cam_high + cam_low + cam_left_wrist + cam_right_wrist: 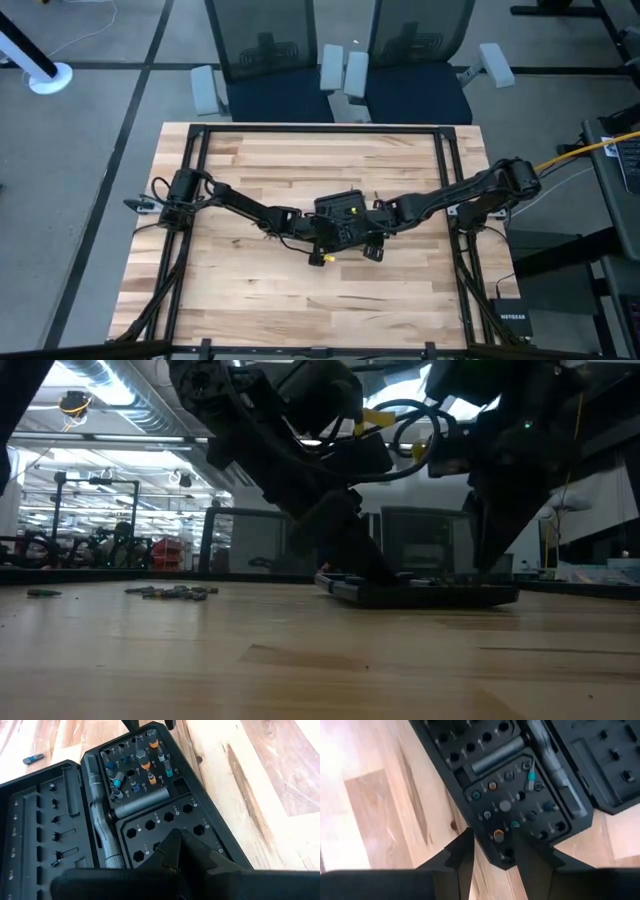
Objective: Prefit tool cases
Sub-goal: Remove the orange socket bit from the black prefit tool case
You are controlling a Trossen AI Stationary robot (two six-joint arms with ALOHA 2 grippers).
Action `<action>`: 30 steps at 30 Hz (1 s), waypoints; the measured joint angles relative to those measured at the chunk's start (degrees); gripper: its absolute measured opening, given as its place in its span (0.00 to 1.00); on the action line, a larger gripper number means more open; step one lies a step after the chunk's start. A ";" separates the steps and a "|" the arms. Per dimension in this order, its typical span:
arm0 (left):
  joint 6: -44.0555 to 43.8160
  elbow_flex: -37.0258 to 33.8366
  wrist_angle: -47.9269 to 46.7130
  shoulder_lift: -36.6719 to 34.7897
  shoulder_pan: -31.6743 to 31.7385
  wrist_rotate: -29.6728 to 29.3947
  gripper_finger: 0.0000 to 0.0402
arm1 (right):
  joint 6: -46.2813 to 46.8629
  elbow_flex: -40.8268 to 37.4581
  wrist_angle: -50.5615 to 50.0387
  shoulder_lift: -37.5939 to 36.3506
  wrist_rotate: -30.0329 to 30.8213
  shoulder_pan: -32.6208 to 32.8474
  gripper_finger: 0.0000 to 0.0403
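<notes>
Your clenched left gripper [172,851] pins the open case [75,820] (steadying it) while the right gripper [492,851] hovers released above a bit [498,835].

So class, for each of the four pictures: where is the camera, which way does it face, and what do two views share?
High: overhead, looking down; both arms meet over the case.
Low: table height, looking across; arms above the case.
Left wrist: behind the left gripper, shut over the case's sockets.
Right wrist: behind the right gripper, open at the case's corner.
Both wrist views share the bits.
</notes>
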 joint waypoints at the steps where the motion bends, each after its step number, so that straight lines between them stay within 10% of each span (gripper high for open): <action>1: 0.00 0.00 -0.04 0.00 0.00 0.00 0.00 | -0.01 0.00 0.03 0.58 -0.43 0.00 0.33; 9: -1.37 -0.02 -0.09 0.02 0.00 -0.02 0.00 | -0.03 0.01 2.38 4.00 -0.91 0.00 0.30; 15: -2.08 -0.04 -0.26 0.02 0.00 -0.03 0.00 | -0.09 0.59 0.65 4.28 -0.95 -0.07 0.05; 30: -4.09 -1.64 -1.04 -0.42 -0.43 -0.22 0.00 | 0.04 1.14 -14.89 -4.52 8.70 -3.67 0.03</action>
